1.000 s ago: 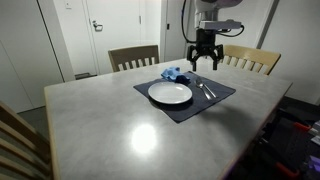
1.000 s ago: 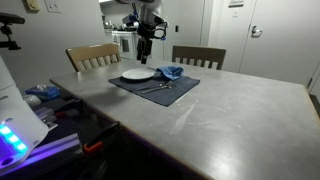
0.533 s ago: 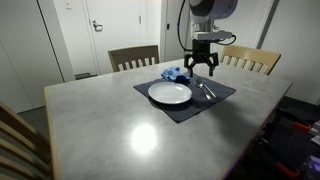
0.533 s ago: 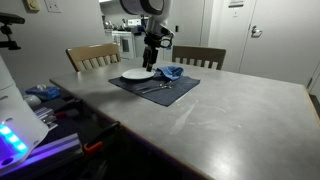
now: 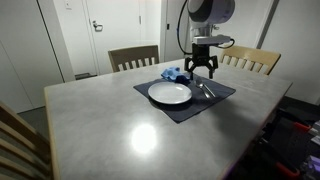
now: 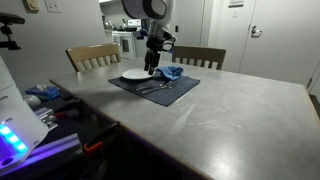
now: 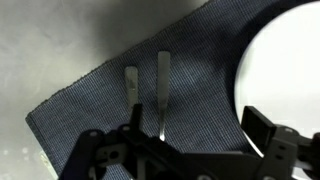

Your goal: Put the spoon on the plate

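The white plate (image 5: pixel 170 93) lies on a dark blue placemat (image 5: pixel 215 100); it also shows in an exterior view (image 6: pixel 137 75) and at the right of the wrist view (image 7: pixel 290 60). Two slim silver utensils (image 5: pixel 206 91) lie side by side on the mat beside the plate, also seen in an exterior view (image 6: pixel 156 88). The wrist view shows only their handles (image 7: pixel 162 90); their heads are hidden behind the gripper, so I cannot tell which is the spoon. My gripper (image 5: pixel 203 70) (image 6: pixel 152 68) (image 7: pixel 195 130) is open and empty, hovering above the utensils.
A crumpled blue cloth (image 5: pixel 175 74) (image 6: pixel 172 72) lies at the mat's far edge. Wooden chairs (image 5: pixel 133 57) (image 5: pixel 252 59) stand behind the grey table (image 5: pixel 110 120). Equipment sits by the table's side (image 6: pixel 30 110).
The gripper has lowered a little and shifted over the utensils beside the plate. It stays open. Plate, utensils and cloth have not moved.
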`<action>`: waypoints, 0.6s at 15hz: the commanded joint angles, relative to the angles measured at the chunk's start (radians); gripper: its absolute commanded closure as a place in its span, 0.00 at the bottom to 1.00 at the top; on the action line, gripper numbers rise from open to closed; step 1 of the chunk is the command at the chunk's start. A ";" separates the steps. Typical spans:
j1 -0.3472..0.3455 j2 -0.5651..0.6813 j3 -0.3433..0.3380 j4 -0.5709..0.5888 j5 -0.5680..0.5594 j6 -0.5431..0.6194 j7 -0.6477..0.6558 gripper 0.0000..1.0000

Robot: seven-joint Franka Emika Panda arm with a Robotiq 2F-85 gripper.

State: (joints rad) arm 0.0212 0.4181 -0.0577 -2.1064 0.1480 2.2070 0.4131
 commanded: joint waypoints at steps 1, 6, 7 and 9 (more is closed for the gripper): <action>0.018 0.009 -0.009 -0.007 -0.014 0.020 0.041 0.00; 0.012 0.025 -0.007 -0.017 0.016 0.022 0.059 0.00; 0.012 0.029 -0.008 -0.014 0.015 0.017 0.067 0.00; 0.008 0.044 -0.006 -0.001 0.017 0.005 0.063 0.00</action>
State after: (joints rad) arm 0.0289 0.4365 -0.0588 -2.1163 0.1485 2.2075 0.4726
